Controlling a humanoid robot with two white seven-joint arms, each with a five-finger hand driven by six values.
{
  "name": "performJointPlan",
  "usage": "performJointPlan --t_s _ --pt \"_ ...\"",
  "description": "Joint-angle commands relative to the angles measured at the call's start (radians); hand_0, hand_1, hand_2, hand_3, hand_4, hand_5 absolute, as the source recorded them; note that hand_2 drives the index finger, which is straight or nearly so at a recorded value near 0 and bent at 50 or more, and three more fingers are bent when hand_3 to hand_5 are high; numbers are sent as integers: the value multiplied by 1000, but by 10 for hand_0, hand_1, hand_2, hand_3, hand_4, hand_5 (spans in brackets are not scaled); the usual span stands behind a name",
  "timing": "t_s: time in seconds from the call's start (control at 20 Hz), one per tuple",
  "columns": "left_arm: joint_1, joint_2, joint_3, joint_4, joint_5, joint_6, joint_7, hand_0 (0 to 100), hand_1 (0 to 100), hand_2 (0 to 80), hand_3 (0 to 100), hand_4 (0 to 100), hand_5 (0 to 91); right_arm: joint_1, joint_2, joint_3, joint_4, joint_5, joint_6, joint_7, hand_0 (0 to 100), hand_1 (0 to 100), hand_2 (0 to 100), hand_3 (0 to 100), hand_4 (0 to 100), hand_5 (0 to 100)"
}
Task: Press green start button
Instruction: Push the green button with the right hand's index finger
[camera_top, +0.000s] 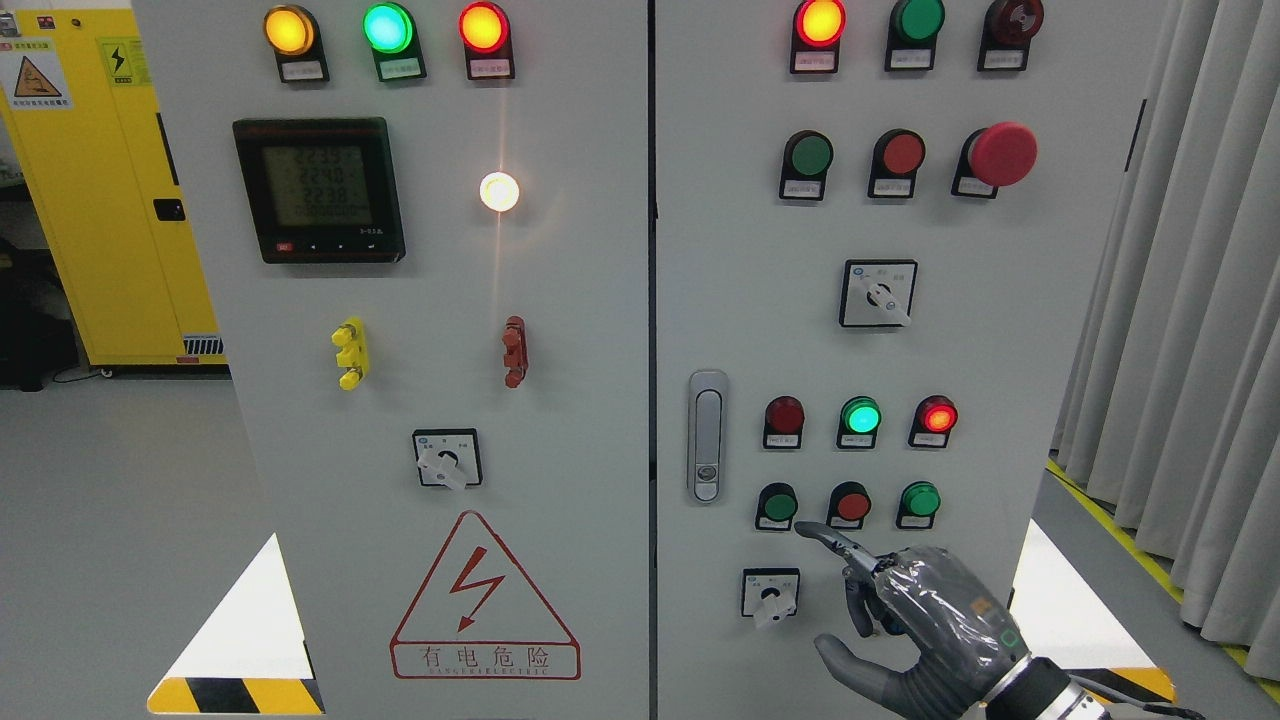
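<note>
A: Green start button is found low on the right cabinet door, at the left end of a row of three push buttons, in the lower right quarter of the frame.

B: Where is the right robot hand placed against it?

A: Below and to the right. The index finger is stretched out, its long axis pointed up and to the left, and its tip is seen just beside the button's lower right edge. Contact cannot be confirmed from this view.

B: And the hand's state?

A: Nothing is held. The other fingers are curled downward and the thumb is spread low, so only the index finger is offered.

B: What is the coming move judged to turn on?

A: A short push up-left along the finger's own line. The red button next along the row is close and should be avoided. No left hand is seen.
</note>
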Motion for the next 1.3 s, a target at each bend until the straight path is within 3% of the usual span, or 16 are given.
performJointPlan --t_s 0.0,1.25 --pt "-29 0 0 -28 0 0 0 120 556 0 0 0 0 -17 0 41 35 5 12 -1 586 714 0 847 861 970" --pt "-29 0 1 -28 0 0 0 120 556 0 0 0 0 -46 0 39 55 5 40 -1 646 710 0 845 847 959"
